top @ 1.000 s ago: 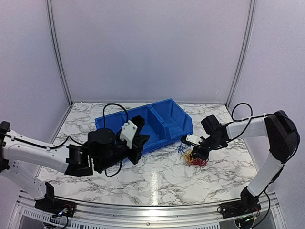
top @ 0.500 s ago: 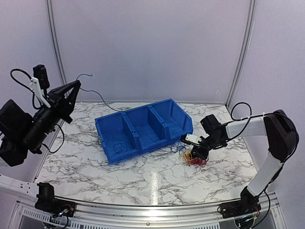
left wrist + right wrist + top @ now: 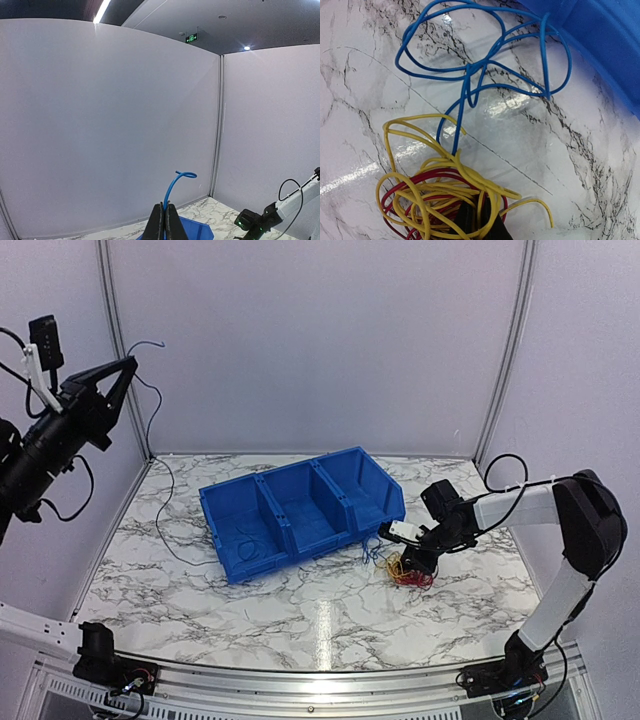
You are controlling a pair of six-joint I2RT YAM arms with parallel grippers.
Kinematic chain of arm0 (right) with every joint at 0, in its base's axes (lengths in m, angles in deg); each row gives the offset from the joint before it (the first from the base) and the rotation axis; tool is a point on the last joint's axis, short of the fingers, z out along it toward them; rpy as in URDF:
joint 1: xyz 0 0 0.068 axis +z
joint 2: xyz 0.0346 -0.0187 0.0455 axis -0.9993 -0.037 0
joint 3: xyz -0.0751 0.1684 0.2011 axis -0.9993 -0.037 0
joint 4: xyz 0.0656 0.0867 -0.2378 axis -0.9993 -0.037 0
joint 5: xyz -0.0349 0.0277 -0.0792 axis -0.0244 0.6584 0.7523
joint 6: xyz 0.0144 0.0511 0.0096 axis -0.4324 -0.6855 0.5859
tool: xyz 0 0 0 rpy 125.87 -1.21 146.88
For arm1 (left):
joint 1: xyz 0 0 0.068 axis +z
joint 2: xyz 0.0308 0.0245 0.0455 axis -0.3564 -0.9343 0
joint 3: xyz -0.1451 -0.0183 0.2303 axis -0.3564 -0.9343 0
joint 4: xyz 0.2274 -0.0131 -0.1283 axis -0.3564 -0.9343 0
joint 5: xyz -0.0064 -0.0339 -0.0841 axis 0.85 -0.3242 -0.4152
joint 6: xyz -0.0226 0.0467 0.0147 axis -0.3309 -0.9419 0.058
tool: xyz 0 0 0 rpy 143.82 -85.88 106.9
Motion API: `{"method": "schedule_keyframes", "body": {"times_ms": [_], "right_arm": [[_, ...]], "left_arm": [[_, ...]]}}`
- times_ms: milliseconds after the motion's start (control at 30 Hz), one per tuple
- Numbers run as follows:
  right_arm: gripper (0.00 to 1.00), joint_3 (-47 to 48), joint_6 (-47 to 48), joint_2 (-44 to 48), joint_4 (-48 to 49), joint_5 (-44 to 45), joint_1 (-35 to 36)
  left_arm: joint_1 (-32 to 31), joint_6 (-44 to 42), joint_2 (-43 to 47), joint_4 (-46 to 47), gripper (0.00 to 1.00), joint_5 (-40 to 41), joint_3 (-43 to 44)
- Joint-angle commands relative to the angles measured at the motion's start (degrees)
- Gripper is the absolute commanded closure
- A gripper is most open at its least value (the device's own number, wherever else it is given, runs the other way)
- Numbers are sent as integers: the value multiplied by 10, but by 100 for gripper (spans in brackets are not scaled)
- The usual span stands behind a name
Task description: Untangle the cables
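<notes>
Top external, left claw (image 3: 125, 365) raised high, clenched on a blue cable (image 3: 169, 191) trailing down to the counter (image 3: 300, 610), right claw (image 3: 413, 565) grasping the red-yellow tangle (image 3: 435, 192) beside the bin (image 3: 345, 528).

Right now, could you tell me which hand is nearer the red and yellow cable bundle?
Right. The right hand grips the red and yellow cable bundle; the left hand is raised far left, pinching a blue cable.

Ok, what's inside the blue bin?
Thin dark wire loops lie in the left compartment of the blue bin. The other two look bare, though their near walls hide part of each floor.
</notes>
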Motion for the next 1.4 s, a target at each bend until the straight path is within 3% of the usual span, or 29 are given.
{"method": "schedule_keyframes", "body": {"times_ms": [0,133,333,467,733,900,1100,1367], "right_arm": [[91,-20,-1,-43,-27,81,-12],[89,-20,-1,-37,-27,82,-13],[68,-20,-5,-26,-24,91,-13],[60,-13,-10,-15,-32,91,-12],[43,37,-30,113,-75,57,-12],[39,95,-11,174,-105,4,7],[39,139,-18,165,-117,-31,46],[41,35,-29,202,-30,-53,41]], "left_arm": [[-1,-26,-42,-58,100,-24,103],[-1,-50,-83,-82,100,-20,173],[-1,-93,-122,-72,100,8,223],[-1,-70,-152,-83,100,34,251],[-1,-58,-189,-97,100,78,262],[-1,-45,-194,-100,100,74,263],[0,-50,-206,-94,100,79,259],[47,-110,-255,-73,100,79,293]]}}
